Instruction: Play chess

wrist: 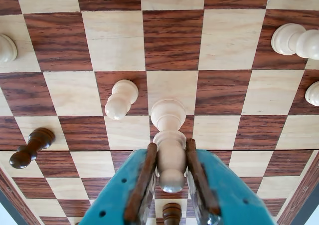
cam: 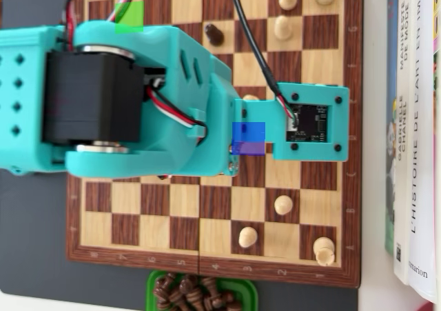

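Closest to the wrist camera, the teal gripper [wrist: 172, 185] rises from the bottom edge, its two brown-lined fingers [wrist: 142, 185] pressed against either side of a pale chess piece [wrist: 169, 135], clamped on its head. That piece's base sits where a dark and a light square meet on the wooden chessboard [wrist: 172, 40]. Just below it, between the fingers, the top of a dark piece [wrist: 172, 212] peeks up. Slightly farther, to the left, stands a pale pawn [wrist: 121, 99] on a dark square, and a dark pawn [wrist: 30, 147] stands nearer the left edge. More pale pieces [wrist: 294, 39] sit far off along the right and top edges. Seen from overhead, the teal arm [cam: 138, 97] covers the board's middle, a green tray [cam: 155, 283] of dark pieces lies below the board, and books [cam: 413, 132] line the right side.
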Robot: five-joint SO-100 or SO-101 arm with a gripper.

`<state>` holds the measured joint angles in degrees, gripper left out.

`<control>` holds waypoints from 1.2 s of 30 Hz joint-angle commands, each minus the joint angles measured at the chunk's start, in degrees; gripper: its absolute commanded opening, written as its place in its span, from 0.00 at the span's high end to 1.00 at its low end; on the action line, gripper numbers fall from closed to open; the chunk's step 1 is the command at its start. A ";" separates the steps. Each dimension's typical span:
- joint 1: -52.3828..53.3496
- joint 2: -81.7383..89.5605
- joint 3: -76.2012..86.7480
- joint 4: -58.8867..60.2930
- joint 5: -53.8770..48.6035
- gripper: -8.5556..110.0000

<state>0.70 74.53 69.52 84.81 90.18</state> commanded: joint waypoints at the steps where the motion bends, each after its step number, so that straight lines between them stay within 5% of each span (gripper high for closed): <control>1: -0.09 5.19 1.23 -0.44 0.18 0.87; 36: -17.67 46.76 45.62 -4.57 3.52 0.87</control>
<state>-15.12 118.74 114.17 80.77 92.99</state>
